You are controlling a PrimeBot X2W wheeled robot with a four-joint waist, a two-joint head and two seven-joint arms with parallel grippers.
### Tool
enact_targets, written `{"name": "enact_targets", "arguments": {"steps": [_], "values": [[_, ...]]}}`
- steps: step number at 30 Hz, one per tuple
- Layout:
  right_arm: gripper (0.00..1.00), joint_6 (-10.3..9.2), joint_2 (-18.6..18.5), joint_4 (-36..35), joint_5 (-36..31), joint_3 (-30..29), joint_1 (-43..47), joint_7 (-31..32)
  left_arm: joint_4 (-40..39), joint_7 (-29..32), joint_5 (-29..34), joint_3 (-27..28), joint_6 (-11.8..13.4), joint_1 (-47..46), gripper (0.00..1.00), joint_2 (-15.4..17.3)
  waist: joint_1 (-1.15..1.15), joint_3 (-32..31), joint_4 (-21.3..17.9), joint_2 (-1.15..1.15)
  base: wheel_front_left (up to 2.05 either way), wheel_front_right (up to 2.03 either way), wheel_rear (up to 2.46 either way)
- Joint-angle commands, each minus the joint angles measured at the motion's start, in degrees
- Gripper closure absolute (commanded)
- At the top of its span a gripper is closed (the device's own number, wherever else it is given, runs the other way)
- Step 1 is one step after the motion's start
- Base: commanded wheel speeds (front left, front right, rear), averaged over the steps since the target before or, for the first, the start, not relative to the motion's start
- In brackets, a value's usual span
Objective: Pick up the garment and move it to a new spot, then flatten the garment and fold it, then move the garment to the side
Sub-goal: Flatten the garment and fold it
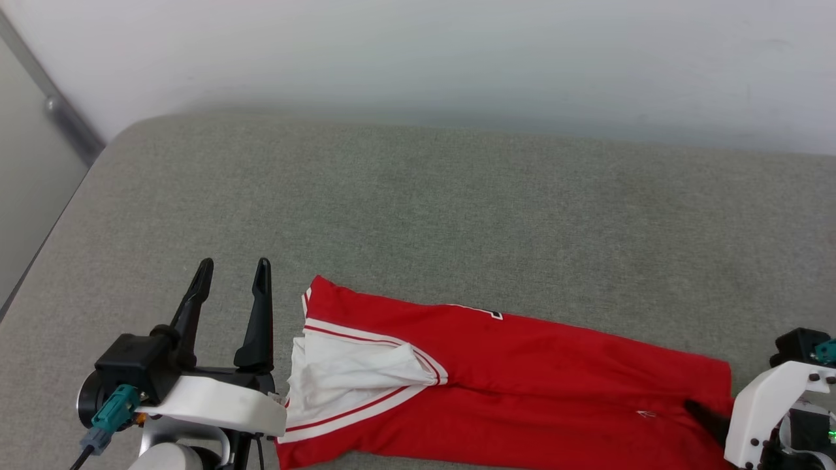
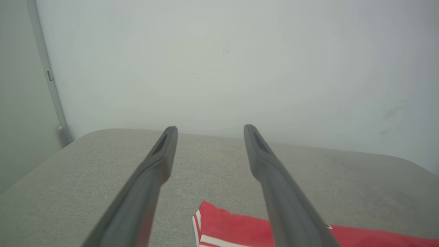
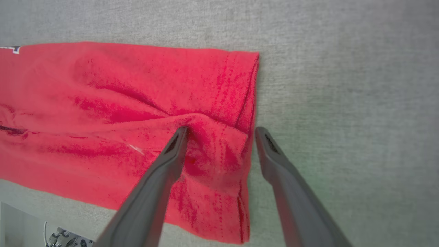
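Observation:
The garment (image 1: 522, 378) lies folded into a long red strip across the near part of the grey cushion (image 1: 418, 215). Its white sleeve and striped trim (image 1: 353, 378) are at the left end. My left gripper (image 1: 234, 264) stands open just left of that end, above the cushion, with nothing between its fingers. In the left wrist view the open left gripper (image 2: 210, 129) points at the wall, with the garment's corner (image 2: 233, 230) below it. My right gripper (image 3: 221, 132) is open over the garment's right hem (image 3: 240, 103). One fingertip (image 3: 180, 135) presses a wrinkle of red cloth; the other hangs over bare cushion. A dark finger (image 1: 708, 418) shows there.
A pale wall (image 1: 457, 59) rises behind the cushion. The cushion's rounded left edge (image 1: 59, 222) drops off beside a grey rail (image 1: 59, 111). Bare cushion stretches behind the garment and to its right (image 3: 343, 120). Part of the robot's body (image 3: 65, 238) shows below the hem.

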Motion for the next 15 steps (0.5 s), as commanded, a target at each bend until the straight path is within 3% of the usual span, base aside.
{"name": "enact_targets", "arguments": {"steps": [1,5,6,7,8,15], "values": [[0.00,-0.01,0.5,2.0,0.6,0.5,-1.3,-0.4,-0.4,-0.2,0.7,0.0,0.1,-0.7,0.00,0.1,0.00,1.5,1.3,0.00,0.00,0.00,0.00],[0.00,0.00,1.2,7.5,2.1,2.9,-1.6,0.7,-0.5,-0.1,1.8,-0.5,0.4,-1.4,0.00,0.5,0.00,2.3,1.6,0.00,0.00,0.00,0.00],[0.29,0.00,1.4,8.6,2.7,3.7,-1.7,1.1,-0.4,0.2,2.2,-0.7,0.5,-1.5,0.00,0.7,0.00,2.3,1.6,0.00,0.00,0.00,0.00],[0.73,0.00,1.4,9.4,3.2,4.4,-1.9,1.3,-0.5,0.1,2.3,-0.8,0.6,-1.6,0.00,0.7,0.00,2.3,1.6,0.00,0.00,0.00,0.00],[1.00,0.00,1.3,9.9,3.6,4.9,-2.2,1.1,-0.3,0.5,2.7,-1.1,0.8,-1.5,0.00,0.9,0.00,2.2,1.5,0.00,0.00,0.00,0.00],[1.00,0.00,-3.1,7.7,5.6,8.8,-5.4,-1.3,0.6,2.1,3.7,-2.5,2.1,1.0,0.00,1.8,0.00,-1.4,-0.6,0.00,0.00,0.00,0.00]]}}
